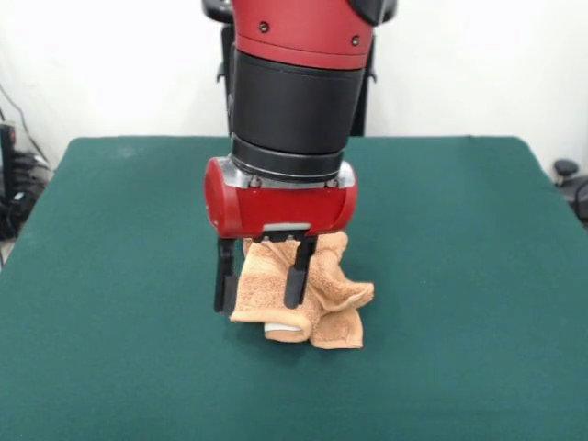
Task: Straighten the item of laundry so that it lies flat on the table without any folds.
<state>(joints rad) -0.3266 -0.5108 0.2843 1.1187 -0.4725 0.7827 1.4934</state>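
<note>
The orange-tan towel (322, 299) lies crumpled in a bunched heap near the middle of the dark green table (459, 239), with folds standing up and a small white tag (286, 326) showing at its front edge. My gripper (259, 308) hangs straight down over the towel's left part. Its two black fingers (223, 276) stand well apart, so it is open. One finger is just beside the towel's left edge and the other is in front of the cloth. The arm hides the towel's top part.
The red and black arm (294, 92) comes down from the top centre. Green table surface spreads on all sides of the towel. Cables and equipment (14, 184) sit beyond the table's left edge, and a dark object (570, 179) sits beyond its right edge.
</note>
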